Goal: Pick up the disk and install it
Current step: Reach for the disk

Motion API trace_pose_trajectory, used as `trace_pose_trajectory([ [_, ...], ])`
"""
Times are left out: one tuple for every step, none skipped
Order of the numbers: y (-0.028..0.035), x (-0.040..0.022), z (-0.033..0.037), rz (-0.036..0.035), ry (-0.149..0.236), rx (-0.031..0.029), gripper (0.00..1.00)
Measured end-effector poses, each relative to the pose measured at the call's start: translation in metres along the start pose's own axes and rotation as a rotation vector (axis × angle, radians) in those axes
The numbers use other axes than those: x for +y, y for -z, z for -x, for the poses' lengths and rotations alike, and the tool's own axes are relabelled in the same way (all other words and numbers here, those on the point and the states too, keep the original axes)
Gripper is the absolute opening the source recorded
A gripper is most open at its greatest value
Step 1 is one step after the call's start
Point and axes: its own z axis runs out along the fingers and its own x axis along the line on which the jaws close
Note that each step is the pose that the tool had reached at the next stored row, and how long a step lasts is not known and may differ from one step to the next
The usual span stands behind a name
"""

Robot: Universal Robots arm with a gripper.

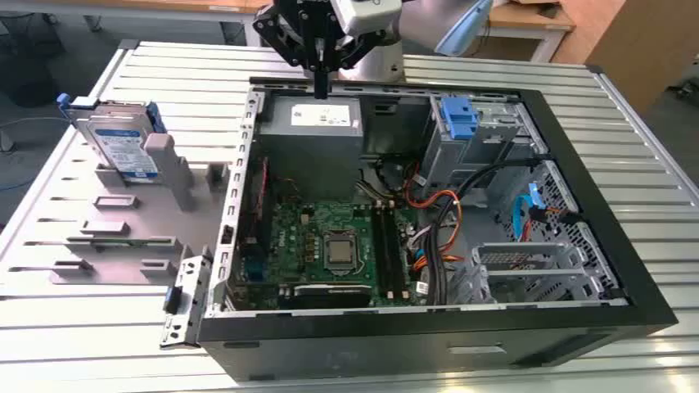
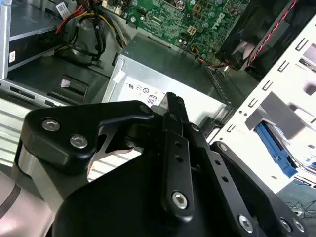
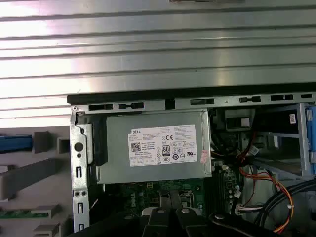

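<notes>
**Sam:** Okay, what is the gripper point(image 1: 319, 88) doing?

**Mia:** It hangs above the computer case point(image 1: 437, 326), right over the grey power supply box point(image 1: 314, 119) inside it. Its two fingers are pinched together, with nothing between them.

**Sam:** And where is the disk point(image 1: 118, 143)?

**Mia:** Outside the case, well apart from the gripper, on the exterior view's left of the case. It stands up on its edge in a grey holder point(image 1: 131, 221), and it has blue rails on it.

**Sam:** What could go wrong?

**Mia:** I think the disk could tip or slip. It stands thin and tall, so a grab off to one side would push it over. The case wall sits between the disk and the inside, so a low carry could bang into it. The wires point(image 1: 437, 214) inside the case could catch the blue rails too.
</notes>
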Motion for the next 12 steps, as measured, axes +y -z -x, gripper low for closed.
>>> trace_pose_trajectory([
  [0.0, 0.0, 0.0, 0.0, 0.0, 0.0, 0.11],
  [0.0, 0.0, 0.0, -0.0001, 0.0, 0.0001, 0.11],
  [0.0, 0.0, 0.0, 0.0, 0.0, 0.0, 0.11],
  [0.0, 0.0, 0.0, 0.0, 0.0, 0.0, 0.11],
  [0.0, 0.0, 0.0, 0.0, 0.0, 0.0, 0.11],
  [0.0, 0.0, -0.0001, -0.0001, 0.0, 0.0, 0.11],
  [0.0, 0.0, -0.0003, -0.0001, 0.0, 0.0, 0.11],
  [0.0001, 0.0, -0.0006, -0.0001, 0.0, 0.0001, 0.11],
  [0.0, -0.0001, -0.0011, 0.0, 0.0, 0.0, 0.11],
  [0.0, -0.0001, -0.0017, 0.0, 0.0, 0.0, 0.11],
  [0.0, -0.0001, -0.0022, 0.0, 0.0, 0.0, 0.11],
  [0.0001, -0.0002, -0.0026, 0.0, 0.0, 0.0, 0.11],
])
